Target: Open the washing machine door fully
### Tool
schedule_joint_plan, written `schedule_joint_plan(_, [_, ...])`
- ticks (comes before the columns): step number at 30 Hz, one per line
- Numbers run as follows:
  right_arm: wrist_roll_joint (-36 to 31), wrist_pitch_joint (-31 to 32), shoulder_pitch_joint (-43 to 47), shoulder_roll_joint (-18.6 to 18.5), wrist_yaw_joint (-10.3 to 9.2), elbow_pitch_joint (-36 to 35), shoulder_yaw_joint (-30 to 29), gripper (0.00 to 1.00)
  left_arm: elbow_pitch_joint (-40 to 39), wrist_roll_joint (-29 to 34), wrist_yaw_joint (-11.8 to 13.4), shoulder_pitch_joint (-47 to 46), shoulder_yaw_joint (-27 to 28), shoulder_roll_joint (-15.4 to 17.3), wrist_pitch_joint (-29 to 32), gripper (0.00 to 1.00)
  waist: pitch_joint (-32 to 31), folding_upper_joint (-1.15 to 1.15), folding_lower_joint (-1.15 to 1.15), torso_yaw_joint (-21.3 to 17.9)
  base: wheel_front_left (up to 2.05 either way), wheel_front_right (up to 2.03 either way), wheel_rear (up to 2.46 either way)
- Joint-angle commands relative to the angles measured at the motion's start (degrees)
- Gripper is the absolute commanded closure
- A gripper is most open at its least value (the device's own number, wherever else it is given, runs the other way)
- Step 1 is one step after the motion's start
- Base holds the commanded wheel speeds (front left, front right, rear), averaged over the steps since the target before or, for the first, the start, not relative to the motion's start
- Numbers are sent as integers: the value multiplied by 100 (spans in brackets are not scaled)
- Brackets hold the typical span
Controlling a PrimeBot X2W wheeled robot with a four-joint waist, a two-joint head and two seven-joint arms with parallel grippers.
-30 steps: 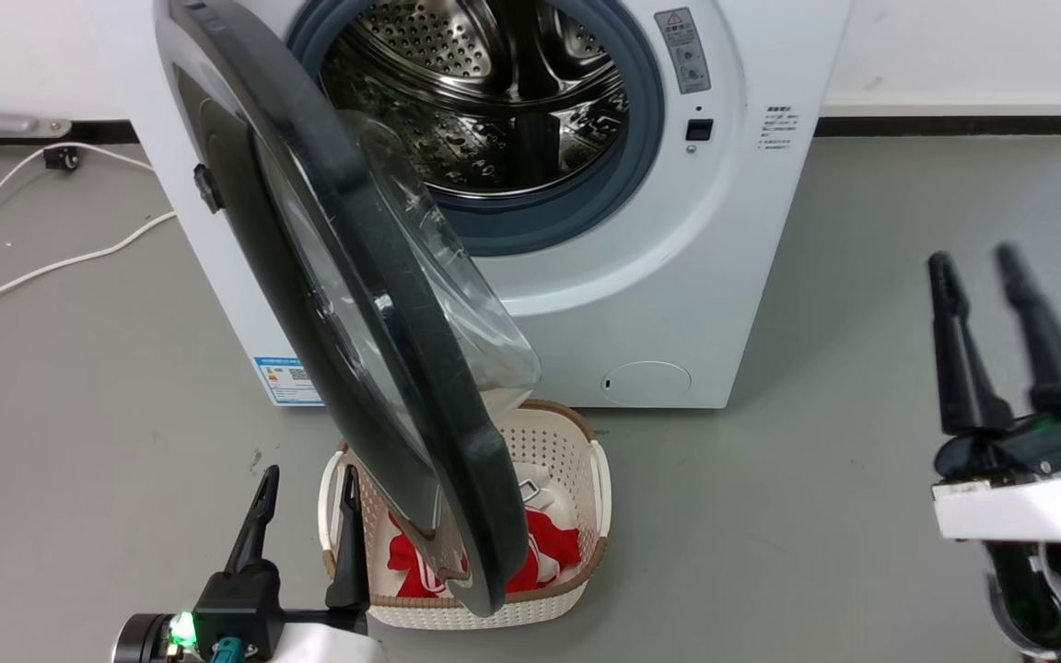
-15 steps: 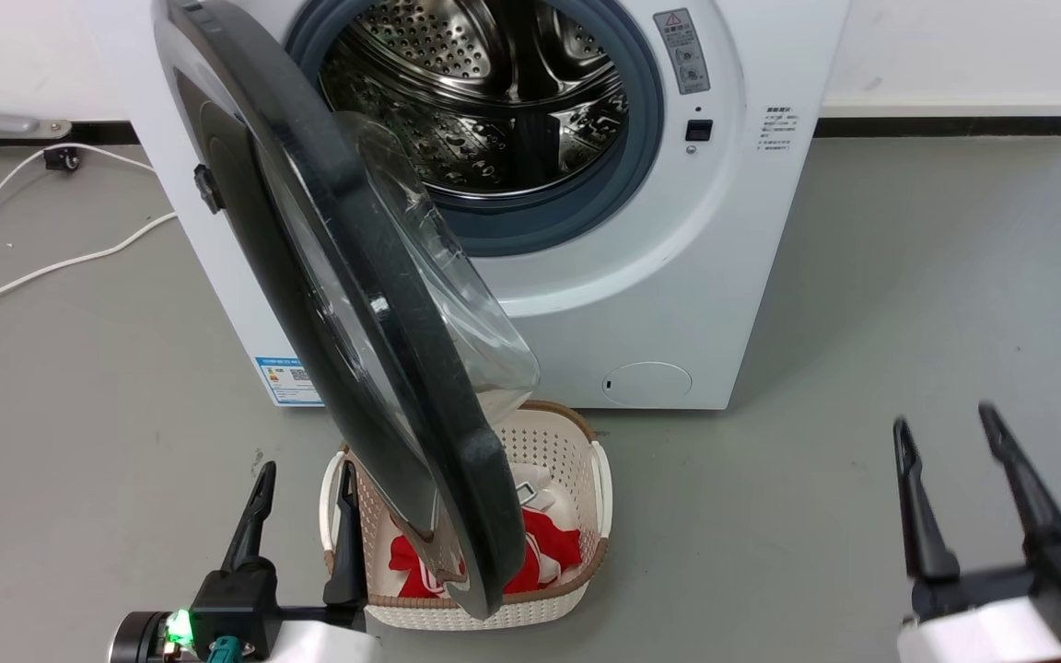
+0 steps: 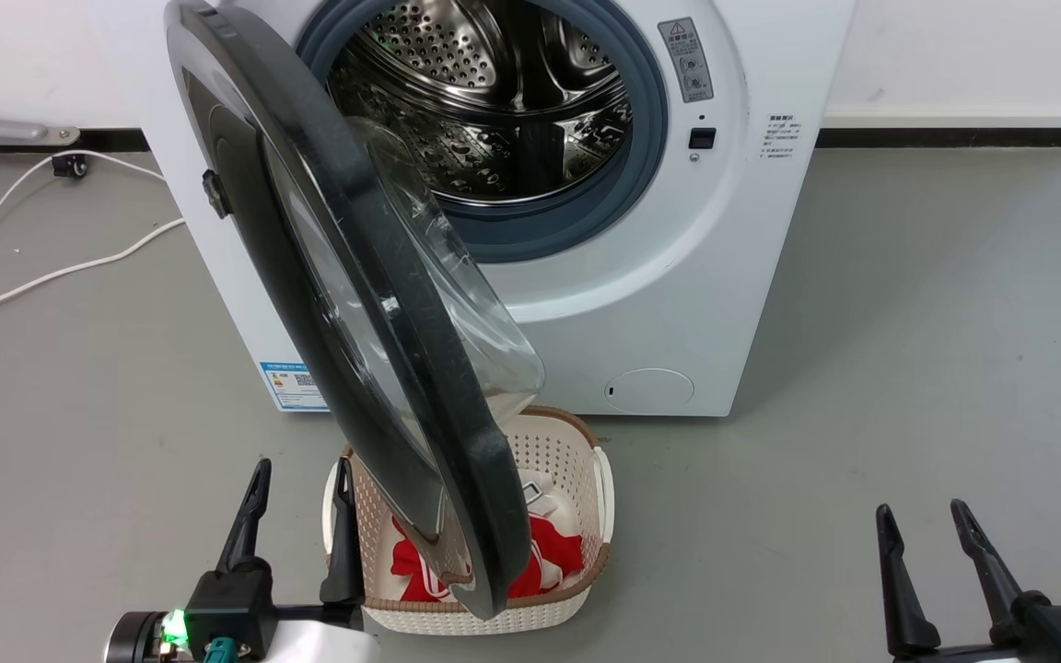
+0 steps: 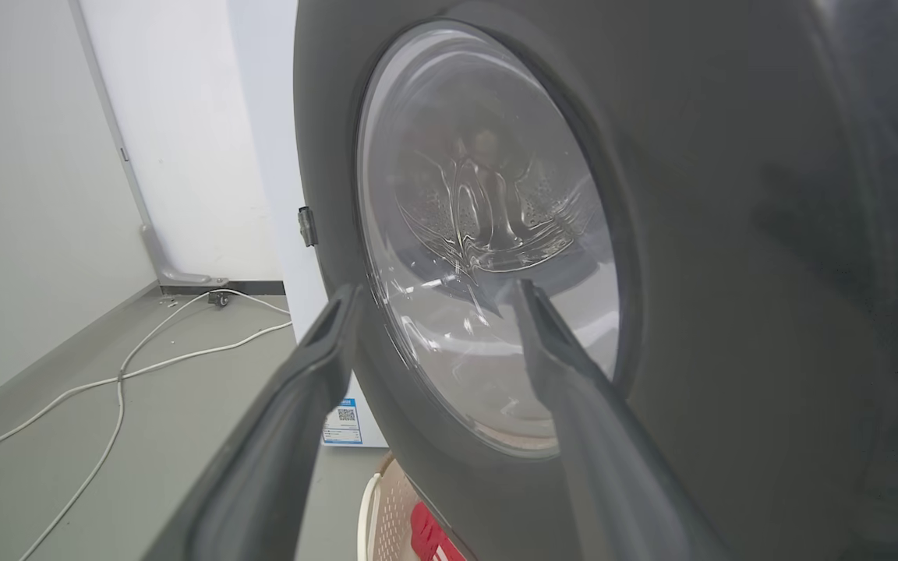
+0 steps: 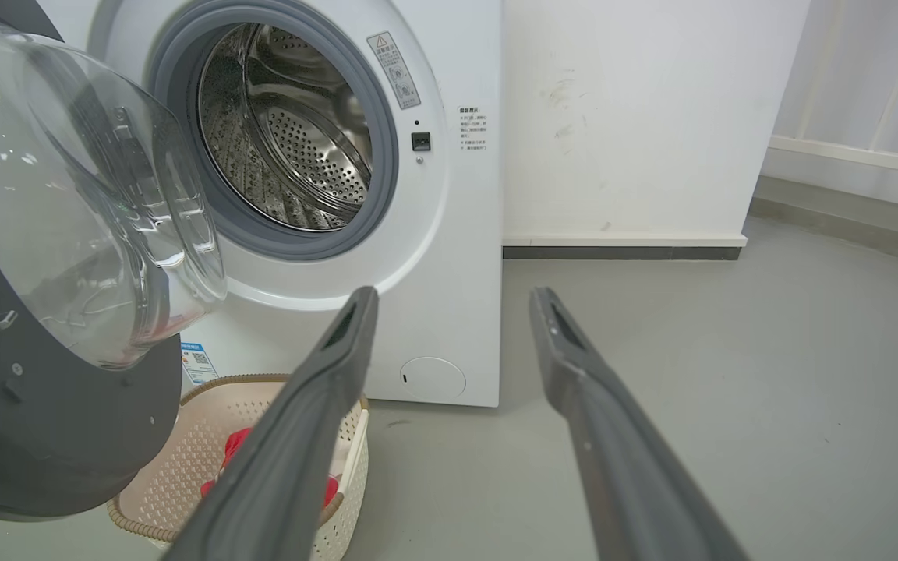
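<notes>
Door report: the washing machine door is swung out from the left side of the washing machine and stands roughly edge-on to the head camera, sticking out into the room. It's a big glossy black disc with a clear glass bowl bulging off its inner face. Its lower edge hangs over a cream laundry basket with something red inside. The steel drum is in plain sight, with a grey gasket around it. The left pincer sits low just beside the basket, on the door's outer side, fingers spread with nothing between them. In the left wrist view they frame the door's window, and I can't tell if either touches it. The right pincer is well off to the right over bare floor, also spread wide and gripping nothing. A white cable trails on the floor left of the machine.
</notes>
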Motion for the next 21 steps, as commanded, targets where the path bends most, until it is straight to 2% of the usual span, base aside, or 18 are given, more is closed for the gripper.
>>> schedule_joint_plan(1, [52,-10,-9,6,-6,17,31,0,-26,-4,37,38,27,-2,-16,0,4,0,0,2,0,0,0])
schedule_joint_plan(6, [136,-10,-77,8,-6,52,66,0,-11,-80,74,1,65,-2,-16,0,7,0,0,25,0,0,0])
schedule_joint_plan(7, [142,-10,-83,8,-6,62,73,0,3,-89,61,-4,69,-2,-16,15,6,0,0,34,0,0,0])
schedule_joint_plan(8, [150,-10,-84,8,-6,65,76,0,-24,-91,70,-23,81,-2,-16,68,5,0,0,46,0,0,0])
schedule_joint_plan(9, [171,-10,-83,7,-6,72,79,0,-33,-110,65,-31,88,-2,-16,100,4,0,0,58,0,0,0])
schedule_joint_plan(14, [196,-10,-79,8,-6,86,88,0,-305,0,-31,-239,234,2,-16,100,0,0,0,110,0,0,0])
schedule_joint_plan(21, [215,-10,-84,9,-6,65,115,0,-1313,293,-134,-759,277,113,-15,100,-2,0,0,158,0,0,0])
